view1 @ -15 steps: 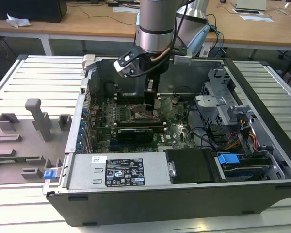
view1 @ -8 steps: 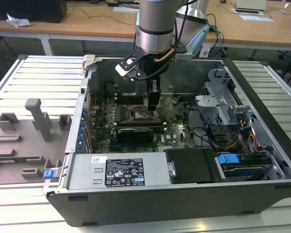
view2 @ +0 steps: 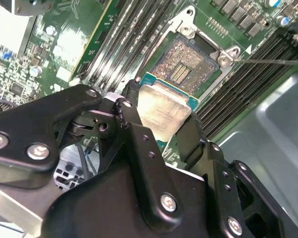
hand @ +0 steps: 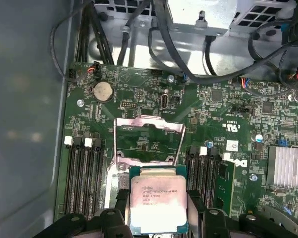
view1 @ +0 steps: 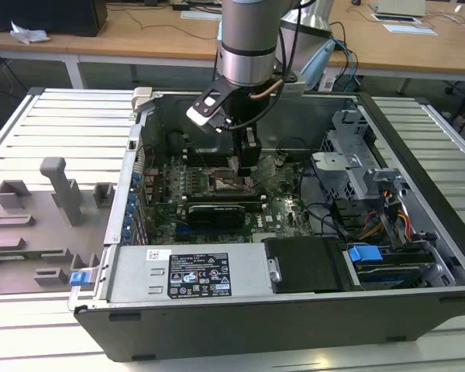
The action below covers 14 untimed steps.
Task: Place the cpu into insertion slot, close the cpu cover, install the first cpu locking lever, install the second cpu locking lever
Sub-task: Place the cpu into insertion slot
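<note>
Your gripper is clamped on the cpu, one black finger on each of two opposite edges, silver-grey top facing the cameras in both wrist views. In the first wrist view the cpu sits between the fingers, flat and level. The insertion slot is just past the fingertips, open, with its contact field bare; the cpu is not seated in it and overlaps the socket's near edge in the second wrist view. You cannot tell whether the chip touches the rim. The cpu cover is flipped open beyond the cpu, on the far side from the gripper, green board showing through its window. Black memory slots run on both sides of the fingers. In the exterior view the gripper is down inside the open computer case, right above the insertion slot.
</note>
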{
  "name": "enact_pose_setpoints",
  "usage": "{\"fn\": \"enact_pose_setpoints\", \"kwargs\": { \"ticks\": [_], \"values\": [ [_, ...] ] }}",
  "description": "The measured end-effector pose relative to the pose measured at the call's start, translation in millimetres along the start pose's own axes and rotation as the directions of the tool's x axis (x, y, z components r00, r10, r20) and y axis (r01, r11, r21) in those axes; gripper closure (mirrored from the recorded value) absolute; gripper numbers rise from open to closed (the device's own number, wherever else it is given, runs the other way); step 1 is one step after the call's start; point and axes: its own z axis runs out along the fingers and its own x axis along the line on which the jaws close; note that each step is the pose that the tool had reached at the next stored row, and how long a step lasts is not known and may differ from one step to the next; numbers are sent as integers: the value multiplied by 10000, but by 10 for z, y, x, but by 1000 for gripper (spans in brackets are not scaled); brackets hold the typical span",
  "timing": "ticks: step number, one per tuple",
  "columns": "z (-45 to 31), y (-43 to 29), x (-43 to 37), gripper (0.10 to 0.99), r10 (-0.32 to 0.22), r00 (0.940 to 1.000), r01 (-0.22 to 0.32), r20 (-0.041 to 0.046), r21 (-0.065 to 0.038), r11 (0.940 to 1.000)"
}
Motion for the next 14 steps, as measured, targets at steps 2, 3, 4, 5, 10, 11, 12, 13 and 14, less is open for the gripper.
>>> {"fn": "enact_pose_setpoints", "kwargs": {
  "ticks": [2,3,4,5,10,11,12,13,14],
  "values": [
    [13,-54,6,541,1,10000,-1,2,1,10000],
    [20,-73,9,541,1,10000,-1,2,2,10000],
    [26,-89,16,541,25,10000,-25,4,2,10000],
    [34,-93,18,541,124,9999,-124,6,4,9999],
    [65,-113,23,541,508,9987,-508,24,10,9987],
    [72,-116,24,541,524,9986,-524,24,10,9986],
    [83,-117,24,541,535,9986,-535,24,10,9986],
    [97,-118,24,541,551,9985,-551,25,11,9985],
    [108,-120,24,541,565,9984,-565,26,11,9984]
  ]
}}
